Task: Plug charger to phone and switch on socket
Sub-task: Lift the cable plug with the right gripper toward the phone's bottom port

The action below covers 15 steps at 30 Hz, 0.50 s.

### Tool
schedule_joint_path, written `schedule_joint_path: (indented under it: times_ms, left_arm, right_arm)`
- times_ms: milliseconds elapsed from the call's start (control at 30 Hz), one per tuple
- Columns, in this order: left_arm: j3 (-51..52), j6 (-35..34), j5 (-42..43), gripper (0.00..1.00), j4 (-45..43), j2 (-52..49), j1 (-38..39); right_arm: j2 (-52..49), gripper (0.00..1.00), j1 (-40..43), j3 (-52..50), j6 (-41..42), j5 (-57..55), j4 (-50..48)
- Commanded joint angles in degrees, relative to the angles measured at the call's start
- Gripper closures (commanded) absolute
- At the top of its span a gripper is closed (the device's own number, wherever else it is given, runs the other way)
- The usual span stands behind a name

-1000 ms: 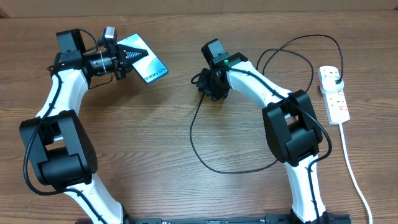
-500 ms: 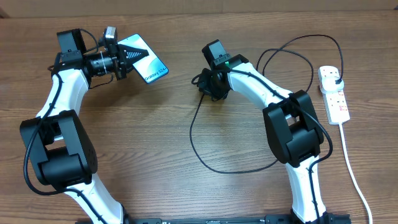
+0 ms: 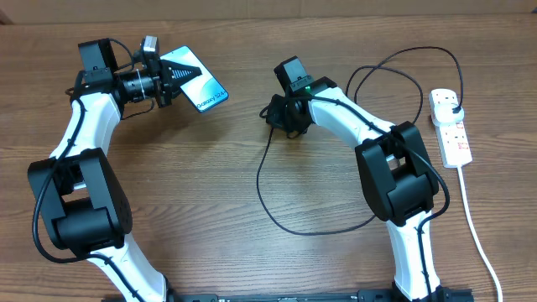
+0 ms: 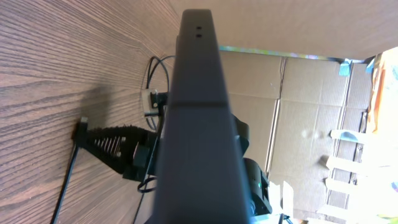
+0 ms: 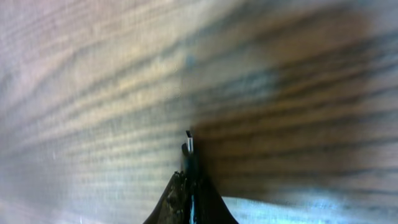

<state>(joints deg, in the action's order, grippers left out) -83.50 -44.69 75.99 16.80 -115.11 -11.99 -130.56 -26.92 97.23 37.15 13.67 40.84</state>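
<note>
Phone point(image 3: 205, 88) in left claw point(image 3: 179, 75), charger point(image 5: 189, 148) tip in right claw point(image 5: 188, 180)

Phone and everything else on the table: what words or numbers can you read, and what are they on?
"Galaxy S24": on the phone, along its white end; small, so this is my best reading.
Socket: any marks on it are too small to read.
Left wrist and right wrist views: no words or numbers show.

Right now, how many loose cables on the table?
2. The black charger loops from the right claw to the socket; the white cord runs from the socket off the near edge. Parts under the arm are hidden.
</note>
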Motion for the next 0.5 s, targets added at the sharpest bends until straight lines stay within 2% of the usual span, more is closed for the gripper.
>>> schedule_joint_path:
  times_ms: [0,200,467]
  left_arm:
    - [-0.5,-0.3,1.5,0.96,0.0,0.0,0.4]
    - [-0.5,-0.3,4.2,0.96,-0.1,0.0,0.5]
    - [-0.5,-0.1,13.3,0.96,-4.0,0.0,0.7]
  right_arm:
    - [-0.4,0.96,1.7,0.2,-9.4,8.7,1.9]
    - [7.0,0.96,4.8,0.4,-20.9,21.2,3.6]
    - [21.6,0.96,5.4,0.3,-31.5,26.4,14.6]
